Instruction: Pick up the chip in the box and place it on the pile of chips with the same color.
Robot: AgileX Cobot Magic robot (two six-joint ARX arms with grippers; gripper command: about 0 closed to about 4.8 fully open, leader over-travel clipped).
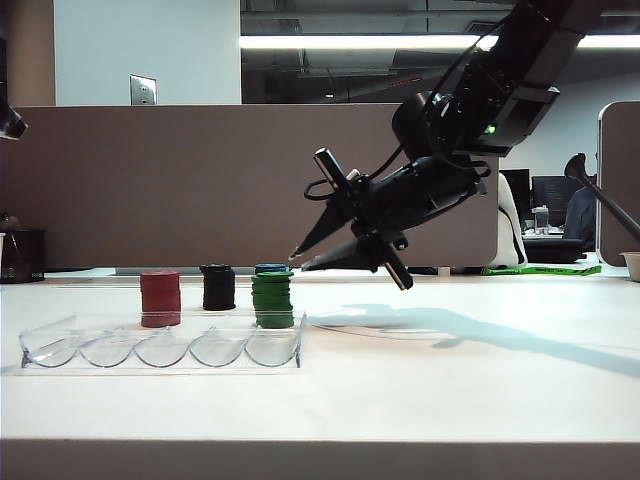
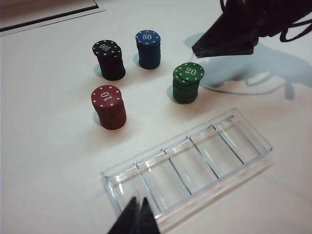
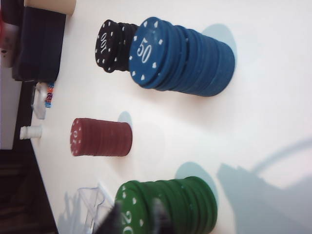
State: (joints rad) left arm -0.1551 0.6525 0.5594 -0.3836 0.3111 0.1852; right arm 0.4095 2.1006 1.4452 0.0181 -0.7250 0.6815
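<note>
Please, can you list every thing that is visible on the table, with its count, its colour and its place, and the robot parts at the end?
green pile: one stack, green, top chip slightly offset, nearest the right gripper
red pile: one stack, red, before the black pile
black pile: one stack, black, back row
blue pile: one stack, blue, back row
box: one, clear, five empty grooves, front of the piles
right gripper: black, jaws apart, above the green pile
left gripper: black, high above the table, left of the box

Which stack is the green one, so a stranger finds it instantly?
Find the clear box on the white table. Four chip stacks stand behind it. The green pile, nearest the right tool, is the only stack whose top reads 20.
</note>
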